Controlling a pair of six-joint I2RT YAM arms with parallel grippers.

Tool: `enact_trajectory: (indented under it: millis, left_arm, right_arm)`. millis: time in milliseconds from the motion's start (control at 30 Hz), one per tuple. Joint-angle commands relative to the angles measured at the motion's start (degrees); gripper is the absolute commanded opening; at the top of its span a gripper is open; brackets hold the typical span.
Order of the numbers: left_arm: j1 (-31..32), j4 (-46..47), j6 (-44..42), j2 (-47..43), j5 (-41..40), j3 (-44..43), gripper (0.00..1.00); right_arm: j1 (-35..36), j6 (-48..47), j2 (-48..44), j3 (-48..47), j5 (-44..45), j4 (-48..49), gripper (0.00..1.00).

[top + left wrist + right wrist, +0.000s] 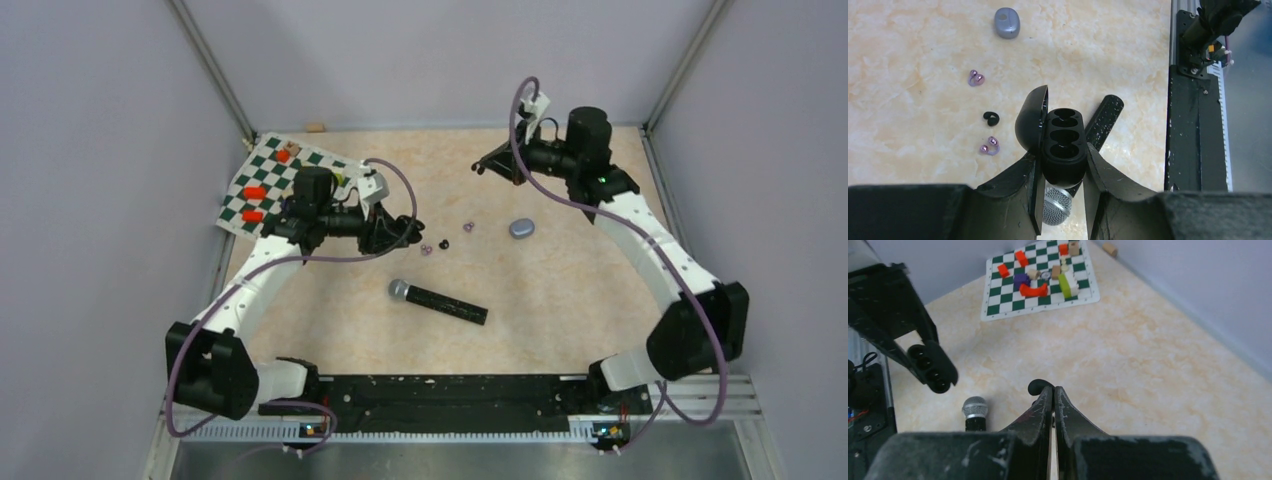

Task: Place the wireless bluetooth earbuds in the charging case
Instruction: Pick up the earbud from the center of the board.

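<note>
Left gripper [1063, 150] fingers clamped on the sides of the open black charging case [1063, 132], held off the table [908, 50], lid swung aside, sockets apparently empty. Right gripper [1053, 390] fingers pressed almost together, pinching what looks like the pinched black earbud [1036, 385] at the very tips. Mostly hidden, just a small hook visible. Well apart from the case, so insertion not yet done.

On the table between the arms: loose black earbud [991, 118], flanked by one purple earbud [976, 77] and a second purple earbud [990, 146]. Closed grey oval case [1007, 22] beyond them, microphone [437, 300] nearer the bases.

Likely trouble:
- Thin tip grip: risk of twisting or dropping the bud on the way over, then losing it toward the microphone.
- Risk of seating it tilted or wrong way round and jamming on the socket rim.
- Pressing too hard: risk of rocking the case in the left grip or knocking the lid.
- Purple pair possibly meant for the grey case instead, so wrong pairing possible.
</note>
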State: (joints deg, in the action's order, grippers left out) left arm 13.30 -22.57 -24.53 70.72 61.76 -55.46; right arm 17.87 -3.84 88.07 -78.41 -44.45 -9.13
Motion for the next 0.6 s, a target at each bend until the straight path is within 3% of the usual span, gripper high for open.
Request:
enact_trajectory:
  millis: [0, 133, 333, 567]
  left_arm:
    - [2.6, 7.4, 8.8, 4.8, -1.8, -7.3, 0.00]
    - [6.1, 14.2, 15.9, 7.5, -5.0, -7.9, 0.00]
    - [11.5, 19.0, 23.4, 9.7, -8.0, -8.1, 0.00]
    - [12.0, 23.4, 30.9, 10.0, -6.3, -8.3, 0.00]
  right_arm:
    - [0.2, 3.4, -11.9, 7.8, 5.3, 15.5, 0.00]
    - [0.9, 7.4, -18.9, 14.6, 7.0, 23.1, 0.00]
    - [8.8, -1.6, -22.7, 20.0, 13.1, 20.8, 0.00]
    - [10.6, -1.7, -23.7, 23.1, 14.9, 23.4, 0.00]
